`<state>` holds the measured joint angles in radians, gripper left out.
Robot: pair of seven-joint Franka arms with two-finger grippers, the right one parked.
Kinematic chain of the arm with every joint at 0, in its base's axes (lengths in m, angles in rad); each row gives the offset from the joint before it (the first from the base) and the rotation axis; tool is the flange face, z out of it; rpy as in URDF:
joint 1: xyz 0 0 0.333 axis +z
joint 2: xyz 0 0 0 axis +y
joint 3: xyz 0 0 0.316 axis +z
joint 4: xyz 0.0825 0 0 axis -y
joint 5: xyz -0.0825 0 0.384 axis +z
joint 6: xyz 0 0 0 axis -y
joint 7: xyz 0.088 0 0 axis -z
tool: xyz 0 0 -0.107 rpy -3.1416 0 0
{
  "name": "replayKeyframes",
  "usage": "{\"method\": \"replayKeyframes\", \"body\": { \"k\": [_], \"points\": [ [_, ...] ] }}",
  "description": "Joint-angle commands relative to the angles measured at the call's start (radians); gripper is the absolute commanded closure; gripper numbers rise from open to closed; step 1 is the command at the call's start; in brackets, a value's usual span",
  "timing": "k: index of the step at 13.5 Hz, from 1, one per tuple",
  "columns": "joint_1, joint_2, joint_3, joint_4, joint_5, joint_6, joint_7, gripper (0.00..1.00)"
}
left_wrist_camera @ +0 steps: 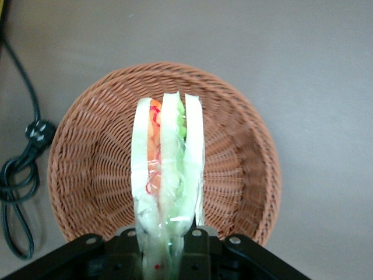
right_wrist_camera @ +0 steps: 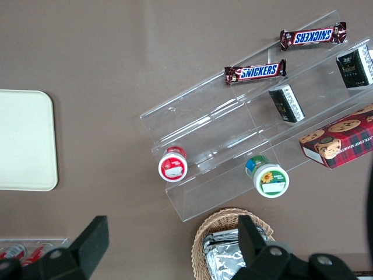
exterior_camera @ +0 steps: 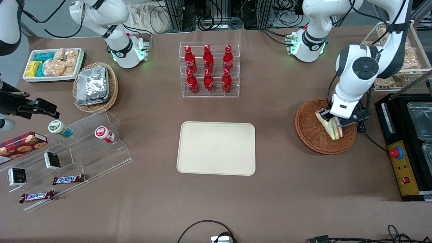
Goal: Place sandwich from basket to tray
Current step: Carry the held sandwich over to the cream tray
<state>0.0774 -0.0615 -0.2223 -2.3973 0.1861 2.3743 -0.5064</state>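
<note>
The sandwich [exterior_camera: 333, 129], a wrapped wedge of pale bread with green and orange filling, stands on edge between the fingers of my left gripper [exterior_camera: 332, 120], which is shut on it. It is over the inside of the reddish-brown wicker basket [exterior_camera: 305, 130]. In the left wrist view the gripper [left_wrist_camera: 166, 251] pinches the wrapped end of the sandwich [left_wrist_camera: 166, 157], with the basket [left_wrist_camera: 87, 169] beneath; I cannot tell whether the sandwich touches the basket floor. The cream tray [exterior_camera: 216, 148] lies flat in the table's middle, toward the parked arm's end from the basket, and nothing is on it. Its corner [right_wrist_camera: 23, 140] shows in the right wrist view.
A black control box with a red button [exterior_camera: 396, 152] stands close beside the basket, with a black cable [left_wrist_camera: 17, 175] on the table by it. An acrylic rack of red bottles [exterior_camera: 209, 69] stands farther from the camera than the tray. Acrylic steps with snacks [exterior_camera: 67, 158] lie toward the parked arm's end.
</note>
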Motion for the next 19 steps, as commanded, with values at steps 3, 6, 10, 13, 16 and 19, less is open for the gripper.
{"method": "replayKeyframes", "body": {
  "k": [3, 6, 10, 13, 16, 19],
  "points": [
    [-0.005, 0.009, -0.08, 0.055, 0.009, -0.026, 0.164, 0.78],
    [-0.019, 0.038, -0.143, 0.122, 0.001, -0.026, 0.184, 0.81],
    [-0.05, 0.165, -0.221, 0.326, -0.002, -0.174, 0.152, 0.8],
    [-0.05, 0.244, -0.274, 0.421, 0.001, -0.204, 0.093, 0.8],
    [-0.051, 0.334, -0.331, 0.521, 0.018, -0.204, -0.001, 0.8],
    [-0.099, 0.396, -0.35, 0.589, 0.021, -0.207, -0.037, 0.8]
  ]
}}
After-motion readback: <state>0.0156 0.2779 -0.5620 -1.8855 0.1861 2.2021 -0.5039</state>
